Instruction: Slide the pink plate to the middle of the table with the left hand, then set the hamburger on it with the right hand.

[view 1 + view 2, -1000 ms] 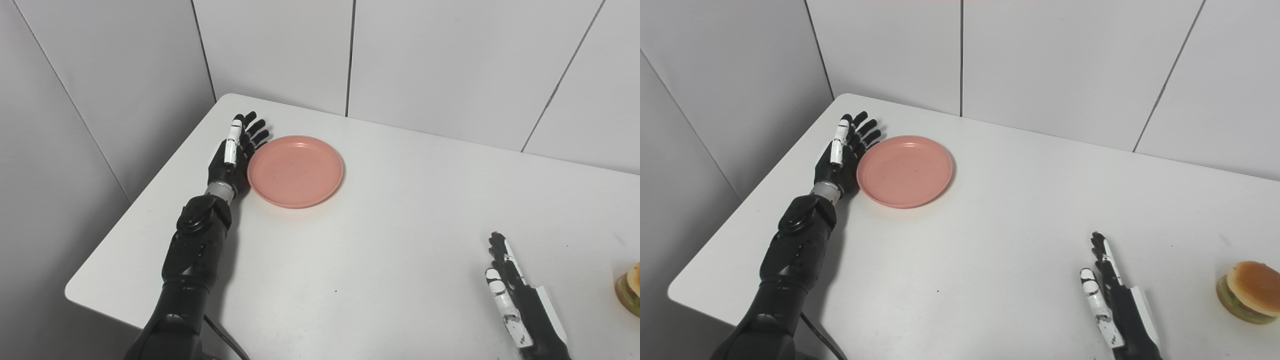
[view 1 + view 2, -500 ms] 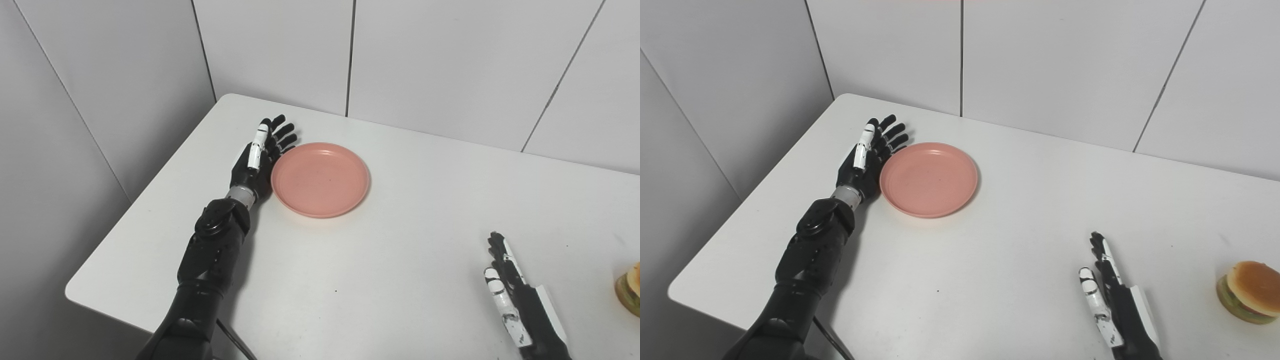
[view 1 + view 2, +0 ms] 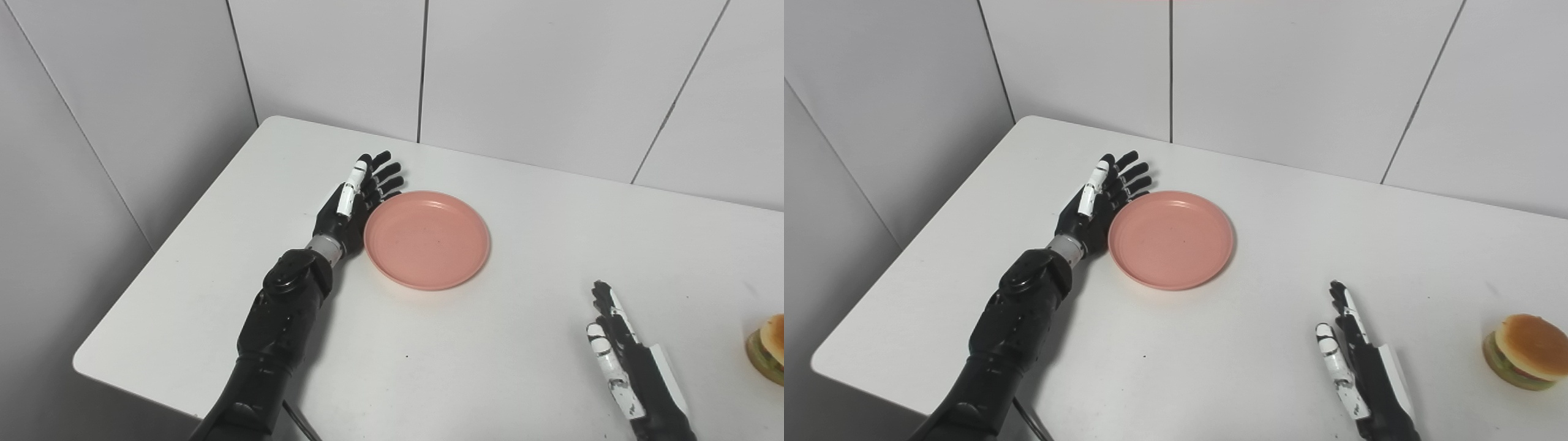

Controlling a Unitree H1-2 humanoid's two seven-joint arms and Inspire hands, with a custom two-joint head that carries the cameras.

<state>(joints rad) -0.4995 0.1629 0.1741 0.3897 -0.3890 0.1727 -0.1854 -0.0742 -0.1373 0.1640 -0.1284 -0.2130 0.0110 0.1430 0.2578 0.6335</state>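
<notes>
Right eye view: white table [image 3: 1274, 202], grey-panelled wall [image 3: 1274, 73].

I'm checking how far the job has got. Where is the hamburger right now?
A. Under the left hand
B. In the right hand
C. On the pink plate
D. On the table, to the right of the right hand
D: the hamburger sits on the table beyond the open right hand, and the plate is bare.

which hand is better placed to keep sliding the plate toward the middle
Left. The left hand is open, standing edge-on against the pink plate on its left rim, so it can push rightward. The right hand lies open near the front edge, apart from the plate and closer to the hamburger.
</notes>
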